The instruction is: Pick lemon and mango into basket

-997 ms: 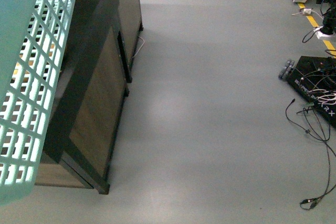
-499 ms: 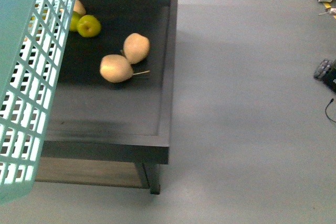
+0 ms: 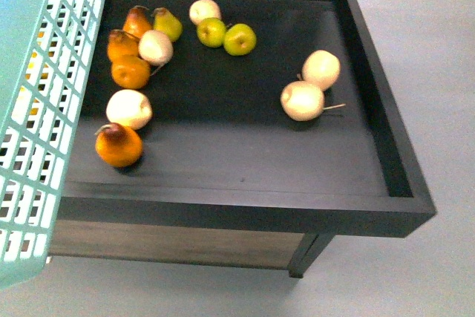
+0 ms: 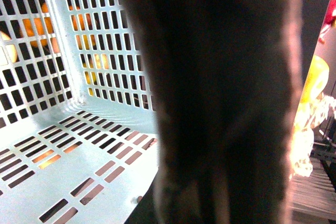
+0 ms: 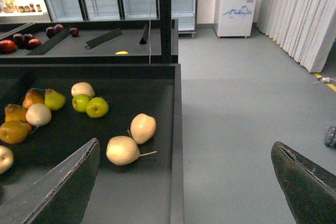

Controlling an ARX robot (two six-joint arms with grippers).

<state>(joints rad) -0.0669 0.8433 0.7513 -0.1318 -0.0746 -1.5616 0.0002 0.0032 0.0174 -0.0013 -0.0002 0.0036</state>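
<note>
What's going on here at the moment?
The pale teal basket sits close at the robot's left, beside a black tray of loose fruit; its visible floor holds no fruit. The right tool is open and empty, facing the tray, touching nothing. The left tool's grip can't be seen.

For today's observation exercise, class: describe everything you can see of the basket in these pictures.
The basket is pale teal plastic, its walls and floor pierced by rows of rectangular slots. In the front view one wall fills the left edge, close to the camera, overlapping the left side of the dark table. The left wrist view looks into an inner corner: the floor shown is bare, orange and yellow shapes show through the slots, and a blurred dark band hides the rest.
</note>
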